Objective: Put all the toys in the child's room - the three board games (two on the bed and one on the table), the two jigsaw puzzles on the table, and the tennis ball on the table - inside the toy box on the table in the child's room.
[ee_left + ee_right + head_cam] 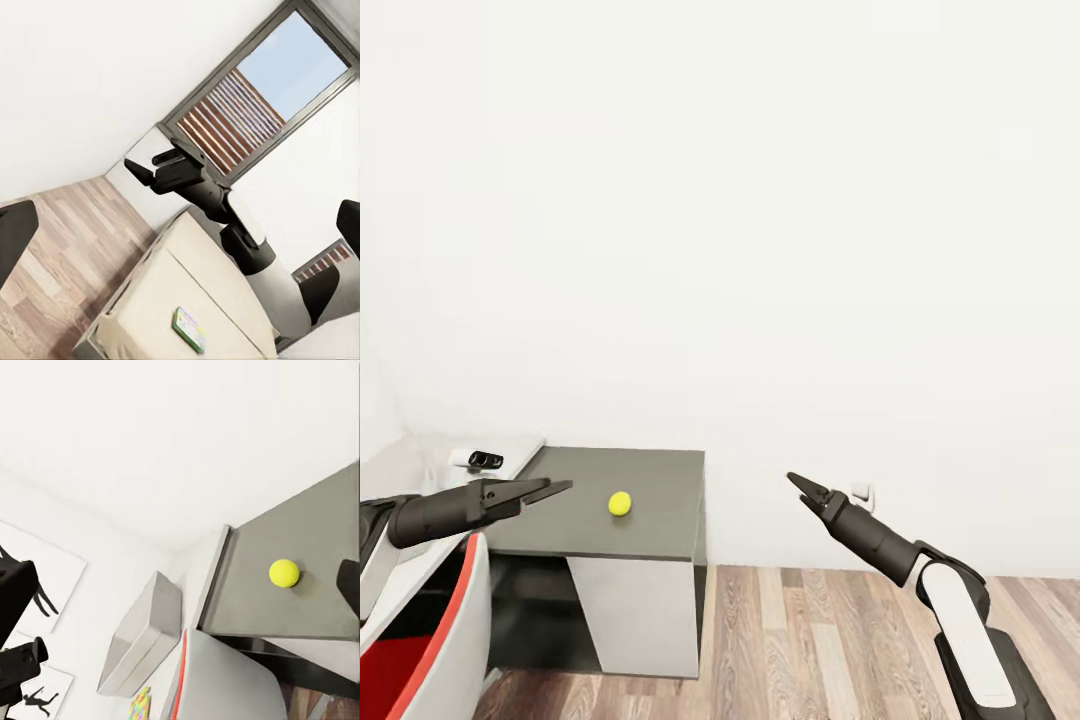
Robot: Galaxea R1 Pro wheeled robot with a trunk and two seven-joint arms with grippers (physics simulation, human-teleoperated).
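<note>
The tennis ball (pixel 620 503) sits alone on the grey top of the table (pixel 650 475), roughly midway across the end that juts out from the white wall (pixel 760 250), with bare surface all round it and a fair margin to the front and right edges. That end of the table stops square above a white panel, and right of it the wood-plank floor (pixel 840 640) runs open along the wall.

The left gripper (pixel 545 489) hangs over the table's left edge, its fingers wide apart and holding nothing, pointing toward the ball but short of it. The right gripper (pixel 800 485) is out over the open floor, well right of the table, its tips spread apart and empty.

From the right wrist view the ball (pixel 284 572) lies on the grey top with the toy box (pixel 139 641) beyond it against the wall, tub-shaped and pale; a bright patterned jigsaw puzzle (pixel 139 706) peeks in just past it. Black silhouette pictures (pixel 34 699) hang on the wall there.

In the left wrist view a small green-edged box, probably a board game (pixel 188 328), lies flat on the cream bed (pixel 172 300); any print on it is too small to read. A window with slatted blinds (pixel 232 120) is behind it.
</note>
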